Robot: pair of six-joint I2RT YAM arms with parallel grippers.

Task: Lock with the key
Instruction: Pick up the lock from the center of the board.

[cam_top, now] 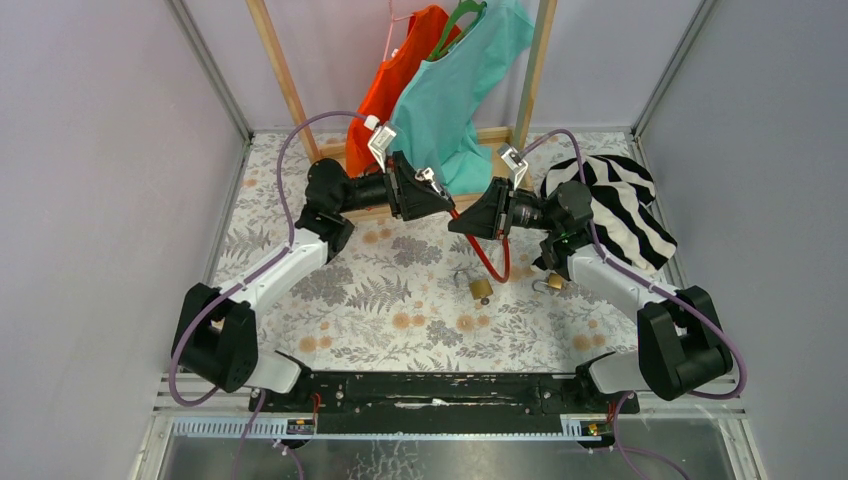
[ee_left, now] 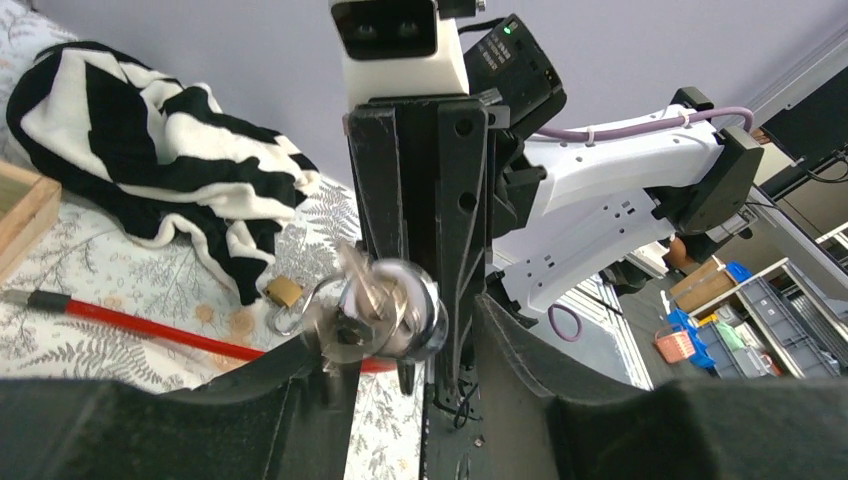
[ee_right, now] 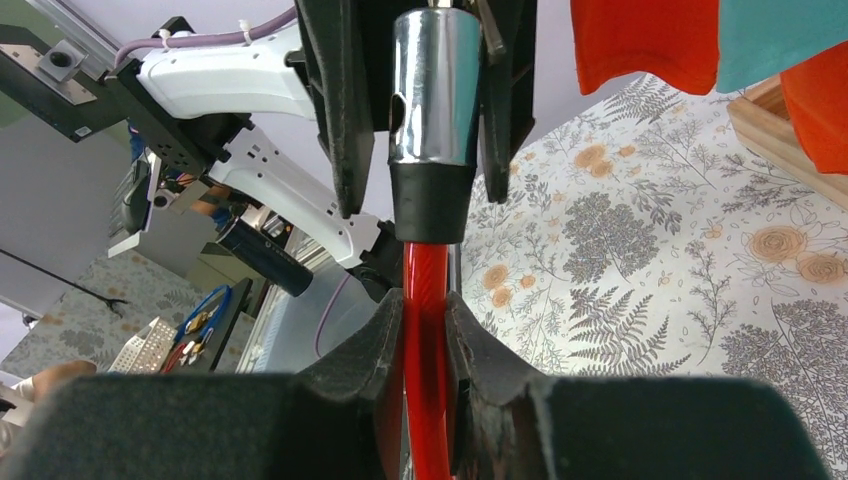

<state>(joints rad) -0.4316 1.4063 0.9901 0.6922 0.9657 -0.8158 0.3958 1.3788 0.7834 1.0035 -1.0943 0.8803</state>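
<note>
A cable lock has a chrome cylinder head [ee_right: 435,90] and a red cable [ee_right: 425,290] that hangs in a loop above the table [cam_top: 490,262]. My right gripper [ee_right: 425,330] is shut on the red cable just below the head and holds it up in mid-air [cam_top: 462,222]. A silver key [ee_left: 358,300] on a ring sits in the end face of the head [ee_left: 412,312] and looks blurred. My left gripper [ee_left: 400,350] meets the head from the other side [cam_top: 435,192]. Its fingers straddle the head, with a gap at the right finger.
Two brass padlocks lie on the floral table, one in the middle [cam_top: 480,289] and one further right [cam_top: 553,284]. A black-and-white striped cloth [cam_top: 620,200] lies at the back right. Orange [cam_top: 400,70] and teal [cam_top: 460,90] garments hang on a wooden rack [cam_top: 532,70].
</note>
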